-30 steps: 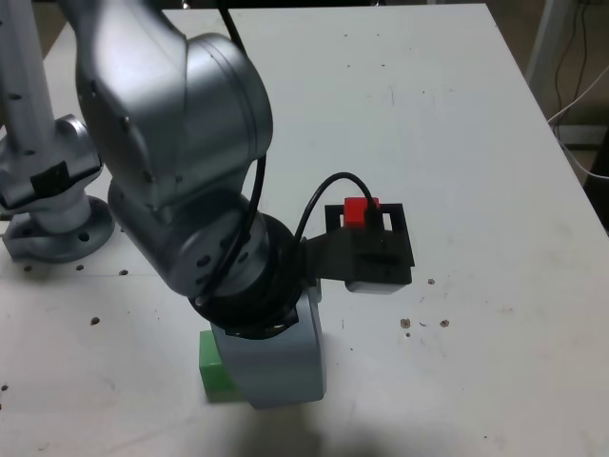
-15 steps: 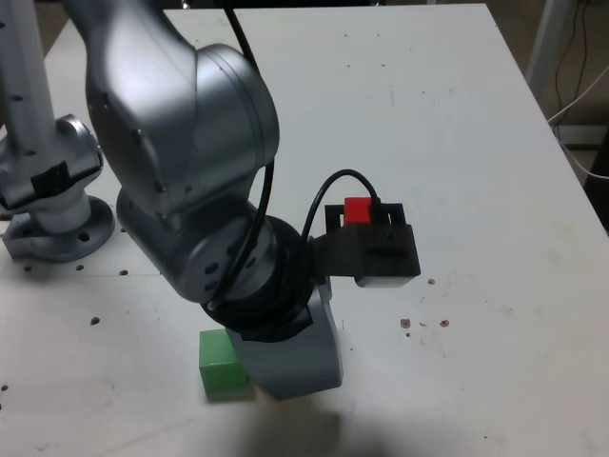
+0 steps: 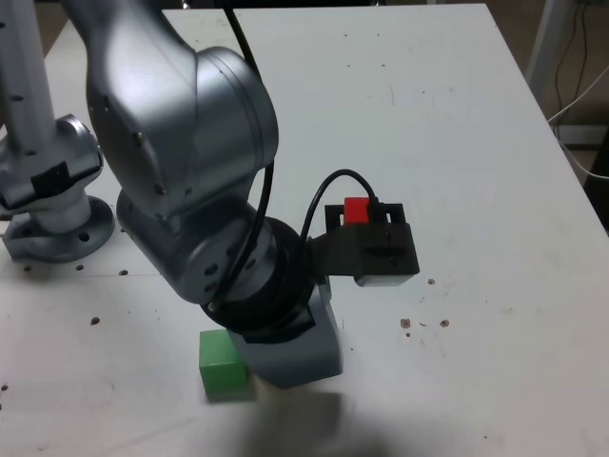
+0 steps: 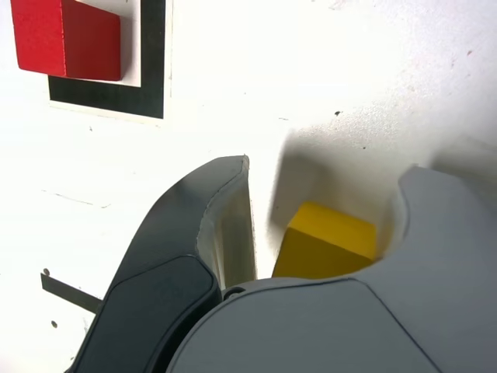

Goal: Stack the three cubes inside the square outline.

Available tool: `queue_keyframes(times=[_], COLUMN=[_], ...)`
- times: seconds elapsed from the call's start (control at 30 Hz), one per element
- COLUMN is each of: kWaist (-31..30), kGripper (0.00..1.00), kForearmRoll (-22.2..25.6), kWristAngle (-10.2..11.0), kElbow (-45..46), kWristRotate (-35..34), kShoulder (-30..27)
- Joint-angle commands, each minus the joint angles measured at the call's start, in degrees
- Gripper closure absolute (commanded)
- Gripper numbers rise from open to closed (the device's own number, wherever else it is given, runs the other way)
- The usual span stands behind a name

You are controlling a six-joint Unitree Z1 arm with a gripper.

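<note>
Your gripper (image 4: 326, 233) is sitting low over the table (image 3: 457, 105), and in the wrist view its two jaws are standing on either side of the yellow cube (image 4: 324, 250). One dark jaw is showing a narrow pale gap between itself and the cube; the other, grey jaw is covering the cube's far side, so you cannot tell whether it is touching. The jaws are partly apart, about a cube's width plus that gap, and whether they are actually gripping the cube is not something these views settle. The cube appears to be resting on the table, casting a soft shadow beside it.

In the exterior view the grey gripper is showing below the arm's bulky silver body, hiding nearly all of the yellow cube. The wrist camera housing (image 3: 376, 255) is sticking out toward the exterior view's right, just in front of the square outline (image 3: 392, 211).

The red cube (image 3: 357, 210) is sitting inside that outline; the wrist view is showing it on the pale centre with the thick black border running along two of its sides.

The green cube (image 3: 222, 365) is lying on the table at the near edge, just beside the arm's lower housing on the exterior view's left, well apart from the outline.
</note>
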Motion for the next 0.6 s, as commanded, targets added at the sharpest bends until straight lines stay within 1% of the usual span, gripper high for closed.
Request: queue_keyframes(times=[0.0,0.2,0.3,0.37,0.57], kWaist=[0.1,0.1,0.1,0.1,0.3], kGripper=[0.60,0.74,0.79,0.81,0.83], kForearmRoll=[-0.4,-0.3,0.4,1.2,3.5], kWristAngle=[0.0,-0.1,-0.2,-0.3,-0.3], kElbow=[0.1,-0.4,-1.0,-1.6,-3.8], kWristRotate=[-0.2,-0.3,-0.7,-1.2,-1.8], kShoulder=[0.3,0.1,-0.1,-0.5,-1.5])
